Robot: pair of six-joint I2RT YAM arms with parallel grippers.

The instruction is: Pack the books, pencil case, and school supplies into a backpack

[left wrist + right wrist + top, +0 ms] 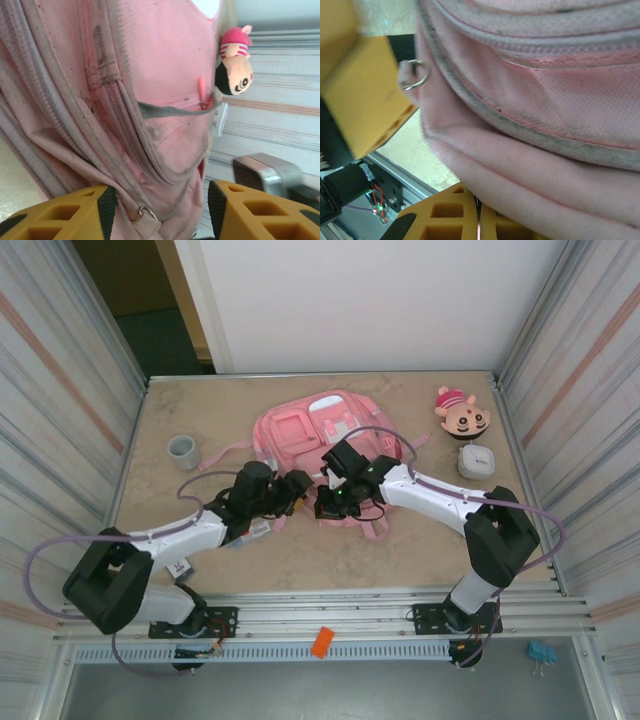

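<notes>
1. My left gripper (161,206) has its jaws apart, set astride the lower edge of the backpack (150,75). A strap end with a metal D-ring (146,212) sits between the yellow fingers (60,217). The finger on the left of the wrist view touches the fabric and the other stands clear of it.
2. My right gripper (479,216) has its jaws pressed together. Pink fabric folds down right over the tips, and I cannot tell whether a fold is pinched.
3. From above, I see both grippers just beside each other at the near edge of the backpack, each reaching in from its own side.
4. The backpack lies flat in the middle of the tan surface (400,550), front side up. Its pink straps trail toward the arms, and a front pocket (175,130) gapes a little along its grey edge.
5. A plush head (462,412) rests near the far right corner with a white box (478,460) just on its near side. A grey cup (183,450) stands well apart, left of the backpack.
</notes>
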